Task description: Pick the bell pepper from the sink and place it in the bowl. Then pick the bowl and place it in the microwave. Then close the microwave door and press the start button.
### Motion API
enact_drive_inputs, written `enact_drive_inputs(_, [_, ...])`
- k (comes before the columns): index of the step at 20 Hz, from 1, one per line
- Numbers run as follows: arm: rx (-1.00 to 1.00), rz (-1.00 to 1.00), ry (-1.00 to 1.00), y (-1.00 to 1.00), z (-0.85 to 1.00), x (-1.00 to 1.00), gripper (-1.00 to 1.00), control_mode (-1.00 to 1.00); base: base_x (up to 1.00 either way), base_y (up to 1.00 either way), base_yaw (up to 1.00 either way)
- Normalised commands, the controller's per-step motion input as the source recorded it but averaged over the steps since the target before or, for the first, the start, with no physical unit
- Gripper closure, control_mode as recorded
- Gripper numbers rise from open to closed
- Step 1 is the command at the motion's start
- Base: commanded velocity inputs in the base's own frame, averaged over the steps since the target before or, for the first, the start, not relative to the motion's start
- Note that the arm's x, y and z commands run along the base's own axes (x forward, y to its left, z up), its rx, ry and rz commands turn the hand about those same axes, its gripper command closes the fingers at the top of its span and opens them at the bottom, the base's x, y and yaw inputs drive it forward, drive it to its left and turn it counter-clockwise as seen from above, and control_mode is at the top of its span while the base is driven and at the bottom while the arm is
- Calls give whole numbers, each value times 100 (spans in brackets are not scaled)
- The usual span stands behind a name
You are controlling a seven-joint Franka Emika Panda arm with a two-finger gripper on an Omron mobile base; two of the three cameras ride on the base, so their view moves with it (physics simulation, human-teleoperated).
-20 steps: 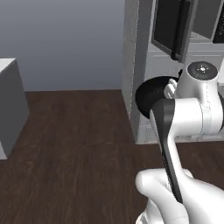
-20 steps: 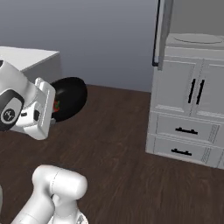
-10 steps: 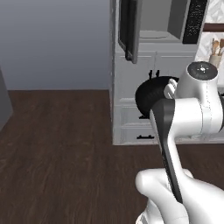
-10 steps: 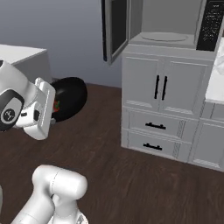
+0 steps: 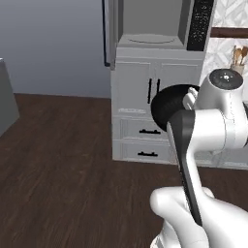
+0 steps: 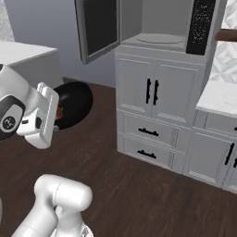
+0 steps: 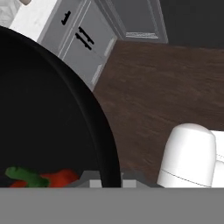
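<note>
the bowl (image 7: 52,118) looks glossy black, smooth — the floor (image 5: 58,160) dark wood grain, matt — the cabinet (image 6: 152,120) painted grey, smooth.

ahead of the hand stands a grey cabinet (image 6: 155,120) with two doors and black bar handles (image 6: 152,91), two drawers (image 6: 147,141) beneath. dark wood floor (image 5: 63,160) lies below. a pale worktop (image 6: 221,97) sits off to the right; possibly utensils in a holder (image 5: 237,57) there.

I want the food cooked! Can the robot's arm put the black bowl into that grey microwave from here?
Probably not yet. The gripper holds the glossy black bowl low and well short of the grey microwave, though its door hangs open, leaving the cavity unblocked.
</note>
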Motion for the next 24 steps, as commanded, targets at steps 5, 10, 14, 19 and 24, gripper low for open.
enact_drive_inputs(5, [0,0,0,0,0,0,100,100,53,-94,48])
enact_drive_inputs(10, [0,0,0,0,0,0,100,100,65,-81,44])
enact_drive_inputs(14, [0,0,0,0,0,0,100,100,52,-92,44])
enact_drive_inputs(19, [0,0,0,0,0,0,100,100,60,-82,34])
enact_drive_inputs(24, [0,0,0,0,0,0,100,100,42,-32,17])
